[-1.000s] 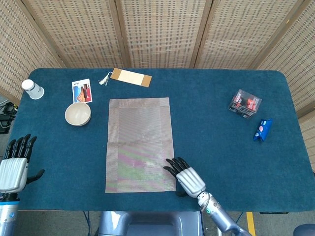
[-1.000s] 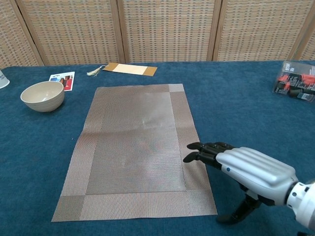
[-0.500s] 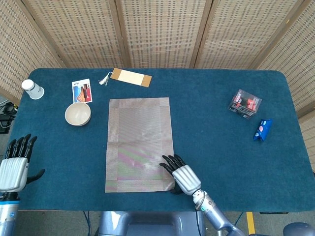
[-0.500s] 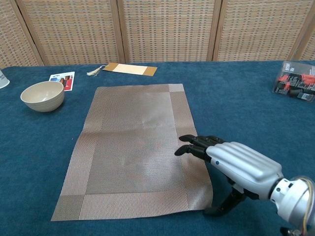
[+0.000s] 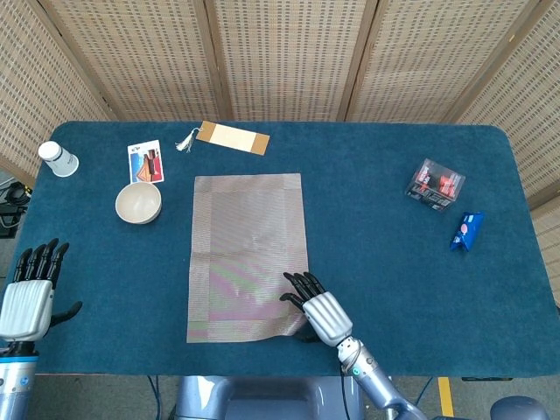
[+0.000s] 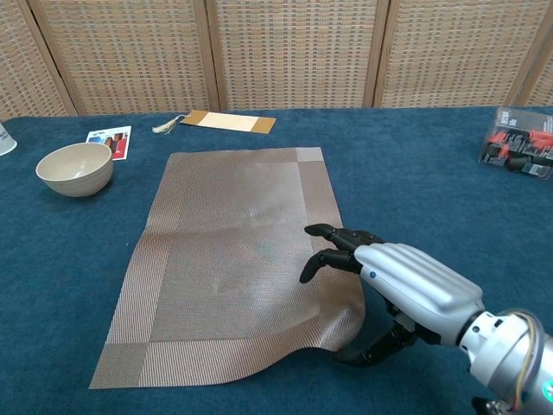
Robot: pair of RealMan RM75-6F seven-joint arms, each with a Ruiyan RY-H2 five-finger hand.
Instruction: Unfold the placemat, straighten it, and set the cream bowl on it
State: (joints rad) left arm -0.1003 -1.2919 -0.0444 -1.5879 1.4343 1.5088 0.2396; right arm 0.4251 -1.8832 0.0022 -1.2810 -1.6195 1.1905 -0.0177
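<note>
Chest view: right hand at 5 o'clock is closing on the near-right corner of the placemat, fingers on top, thumb underneath; that corner is lifted off the worktop and buckled. Rest of placemat lies flat, unfolded, long axis running 6 to 12, creases visible. Head view: left hand at 8 o'clock near the front edge, fingers spread, holding nothing, well apart from the placemat. Cream bowl sits upright at 10 o'clock, just left of the placemat, not touching it. Card just behind the bowl, white cup at the far-left corner, tasselled tag at 12. Clear box and blue packet at 2 o'clock.
</note>
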